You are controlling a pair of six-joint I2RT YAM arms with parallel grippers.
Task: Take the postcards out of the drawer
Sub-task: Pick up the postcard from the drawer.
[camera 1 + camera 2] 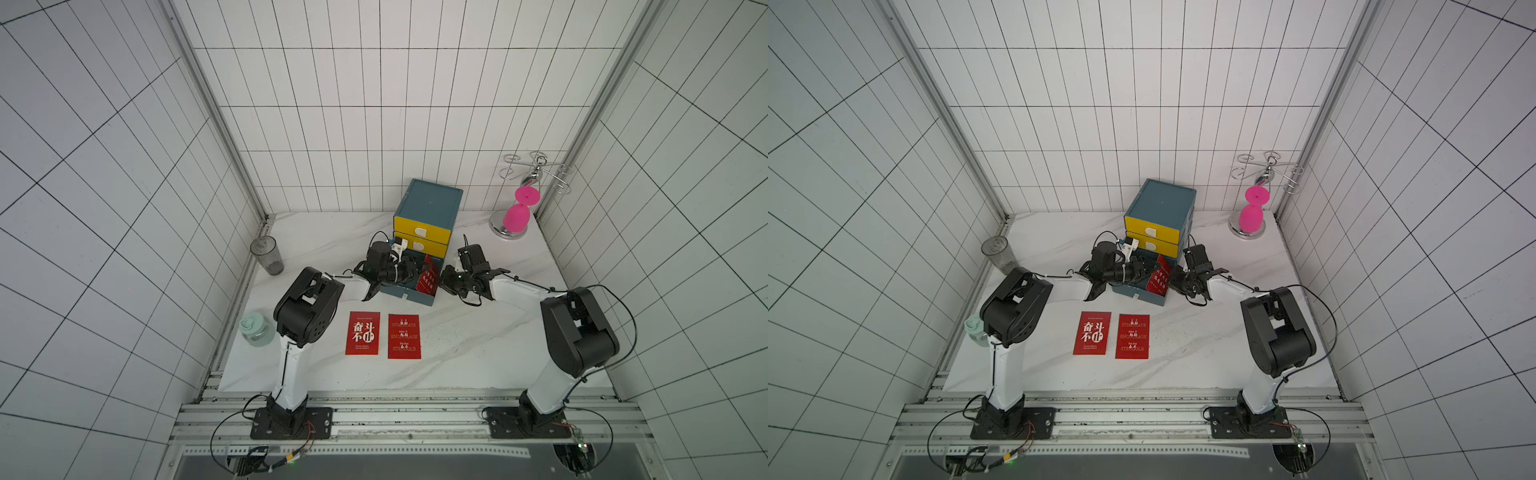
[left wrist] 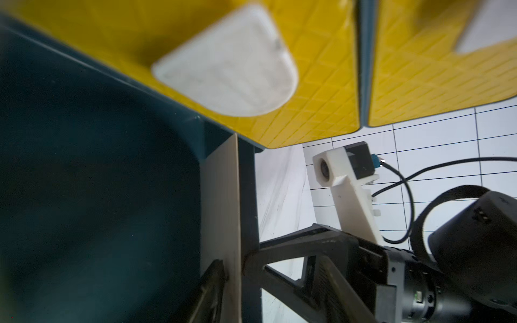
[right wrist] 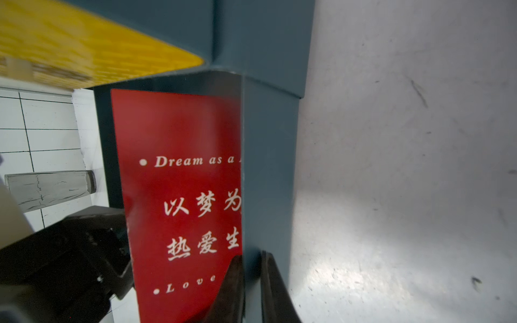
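Note:
The teal drawer (image 1: 405, 296) at the foot of the cabinet is pulled out. One red postcard (image 1: 429, 277) (image 1: 1158, 276) stands tilted inside it by the right-hand wall. Its red face (image 3: 181, 181) shows in the right wrist view and its pale back (image 2: 221, 209) in the left wrist view. My left gripper (image 1: 415, 272) (image 2: 264, 268) is open, with one finger (image 2: 214, 285) against the card's back. My right gripper (image 1: 442, 280) (image 3: 250, 257) is shut on the drawer's side wall (image 3: 268, 167), its inner finger in front of the red face. Two more postcards (image 1: 363, 338) (image 1: 404, 336) lie flat on the table.
The blue cabinet (image 1: 428, 203) has two shut yellow drawers above the open one. A grey tumbler (image 1: 267, 255) and a mint bottle (image 1: 255, 330) stand at the left edge. A pink goblet (image 1: 517, 216) hangs on a chrome rack (image 1: 536, 166) at the back right.

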